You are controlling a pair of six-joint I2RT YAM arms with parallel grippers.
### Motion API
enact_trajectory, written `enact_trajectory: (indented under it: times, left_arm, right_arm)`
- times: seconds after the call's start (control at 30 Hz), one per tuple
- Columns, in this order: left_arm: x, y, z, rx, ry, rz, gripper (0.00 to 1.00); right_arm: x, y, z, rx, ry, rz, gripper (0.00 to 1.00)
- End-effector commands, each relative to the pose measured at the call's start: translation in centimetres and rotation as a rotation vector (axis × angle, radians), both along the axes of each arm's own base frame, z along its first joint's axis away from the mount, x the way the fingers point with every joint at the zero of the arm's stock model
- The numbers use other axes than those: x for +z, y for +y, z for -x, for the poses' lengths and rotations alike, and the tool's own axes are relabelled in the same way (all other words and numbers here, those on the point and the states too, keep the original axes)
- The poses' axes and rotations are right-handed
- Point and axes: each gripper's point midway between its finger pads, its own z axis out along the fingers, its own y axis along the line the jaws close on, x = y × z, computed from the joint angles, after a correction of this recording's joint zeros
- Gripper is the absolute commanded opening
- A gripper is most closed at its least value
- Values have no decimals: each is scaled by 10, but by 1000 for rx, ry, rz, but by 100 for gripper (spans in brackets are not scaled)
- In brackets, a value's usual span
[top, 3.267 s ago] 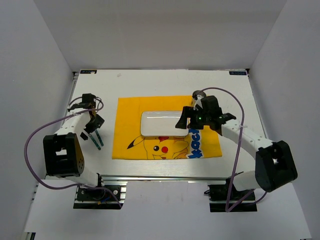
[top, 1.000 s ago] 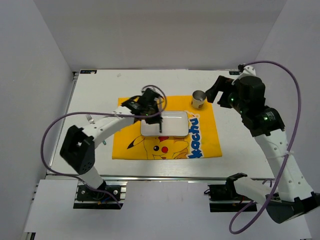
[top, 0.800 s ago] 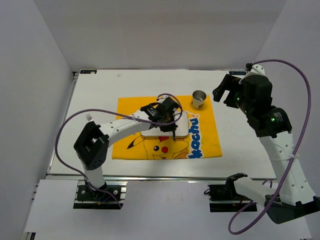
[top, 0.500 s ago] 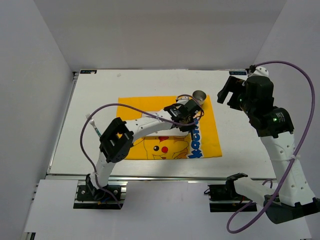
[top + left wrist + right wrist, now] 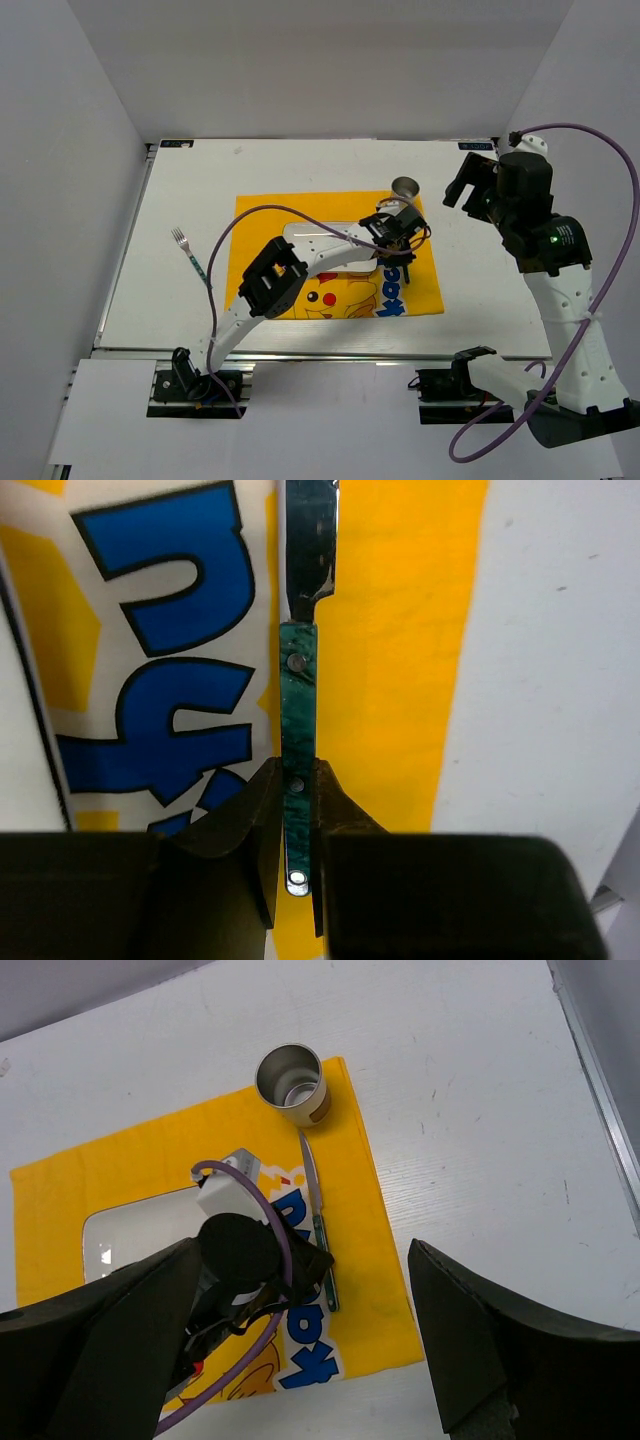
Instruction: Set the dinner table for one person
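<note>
Left wrist view: the left end effector (image 5: 295,780) pinches a knife (image 5: 298,680) by its green handle, blade pointing away over the yellow mat (image 5: 400,630). Right wrist view: the right end effector (image 5: 302,1250) is spread wide, high above the white counter (image 5: 480,1110), which lies under everything. A steel cup (image 5: 291,1082) stands upright on the mat's far corner, bare metal inside. A white plate (image 5: 130,1235) sits mid-mat.

On dinner table (image 5: 300,165): placemat (image 5: 258,212) at centre, bearing plate (image 5: 130,1230); cup (image 5: 405,186) at placemat's far right corner; knife (image 5: 320,1225) right of plate, before cup; fork (image 5: 190,256) left of placemat.
</note>
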Motion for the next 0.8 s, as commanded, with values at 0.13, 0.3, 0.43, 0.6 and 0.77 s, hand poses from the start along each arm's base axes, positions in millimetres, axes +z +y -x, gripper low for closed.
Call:
enact_trajectory:
  times: [0.13,0.3,0.43,0.6,0.77]
  left_arm:
    - [4,-14,15,-6,28,40,0]
    - [6,-12,21,-11,39,65,0]
    - [11,-16,33,-30,51,45,0]
    - [15,-15,45,-49,51,46,0]
    - [9,-19,53,-71,66,46,0]
  right_arm:
    - [9,-8,1,-11,-47,9,89]
    - [3,-5,-3,6,-42,-3,89]
    - [3,-5,-4,10,-41,-4,89]
    - [4,-3,-3,18,-49,-18,89]
    - [4,-1,-2,28,-53,-34,89]
